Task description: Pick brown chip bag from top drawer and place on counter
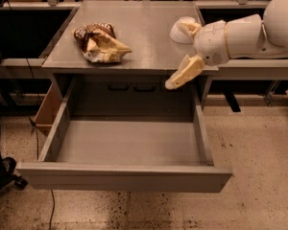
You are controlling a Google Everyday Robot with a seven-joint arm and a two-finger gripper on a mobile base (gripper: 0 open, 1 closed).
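The brown chip bag (100,43) lies crumpled on the left part of the counter (139,18). The top drawer (127,143) is pulled fully out below it, and its inside shows nothing. My gripper (176,55) is open and empty at the counter's right front corner, well to the right of the bag. Its lower finger (185,72) hangs over the counter's front edge above the drawer. Its upper finger (188,28) points back over the counter.
A white bowl (178,32) sits on the right of the counter, just behind my upper finger. My white arm (249,32) reaches in from the right. A brown box (48,110) stands left of the drawer. Dark shelves flank the cabinet.
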